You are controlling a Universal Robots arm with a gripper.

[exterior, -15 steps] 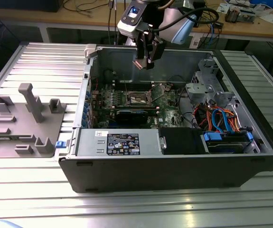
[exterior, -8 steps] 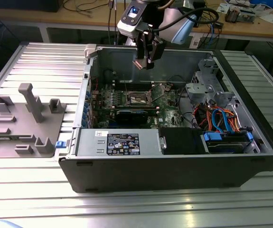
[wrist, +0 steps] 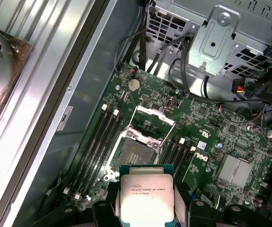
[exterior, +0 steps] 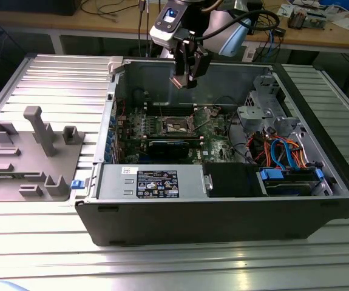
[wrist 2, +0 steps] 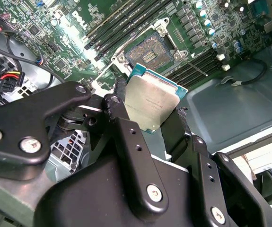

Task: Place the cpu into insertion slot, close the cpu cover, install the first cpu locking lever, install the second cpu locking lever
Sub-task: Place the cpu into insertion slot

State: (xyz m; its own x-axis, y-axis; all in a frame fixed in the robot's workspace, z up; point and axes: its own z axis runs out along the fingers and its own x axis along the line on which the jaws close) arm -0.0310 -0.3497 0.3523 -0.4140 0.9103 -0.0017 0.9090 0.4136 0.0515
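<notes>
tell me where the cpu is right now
In the first wrist view the cpu is clamped in the jaws of the gripper, up in the air and clear of the empty insertion slot on the green board.

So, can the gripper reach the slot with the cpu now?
Probably yes: the gripper holds the cpu above the open slot, the cover is swung back, and nothing lies between them.

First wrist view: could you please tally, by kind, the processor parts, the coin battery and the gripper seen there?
cpu: 1, held in the gripper
insertion slot: 1, bare
cpu cover: 1, raised open
coin battery: 1
gripper: 1
Total: 5
</notes>
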